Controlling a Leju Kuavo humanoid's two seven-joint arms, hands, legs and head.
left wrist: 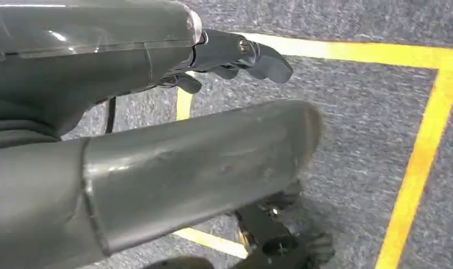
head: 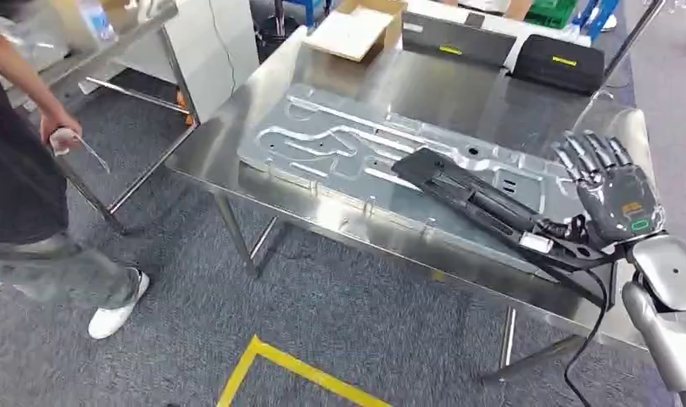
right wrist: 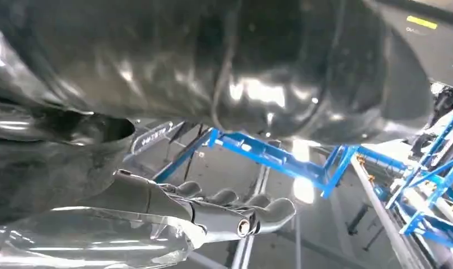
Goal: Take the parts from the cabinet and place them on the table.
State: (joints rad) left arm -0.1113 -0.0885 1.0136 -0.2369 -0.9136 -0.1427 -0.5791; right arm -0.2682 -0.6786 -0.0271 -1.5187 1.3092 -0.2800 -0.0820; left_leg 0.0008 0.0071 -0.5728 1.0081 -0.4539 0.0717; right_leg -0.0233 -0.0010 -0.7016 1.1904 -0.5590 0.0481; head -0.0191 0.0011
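The long black part lies flat on the steel table, across a pressed metal panel, its near end by the table's front edge. The right hand hovers just beside that end, fingers spread and holding nothing, which suggests the part is placed. The left hand hangs over carpet, fingers loosely curled and empty

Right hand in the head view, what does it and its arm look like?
The right hand is dark grey, with slim, segmented, metallic-looking fingers and small orange and green markings on its back. Below it sits a rounded silver wrist cover and silver arm, with a black cable looping down beside it.
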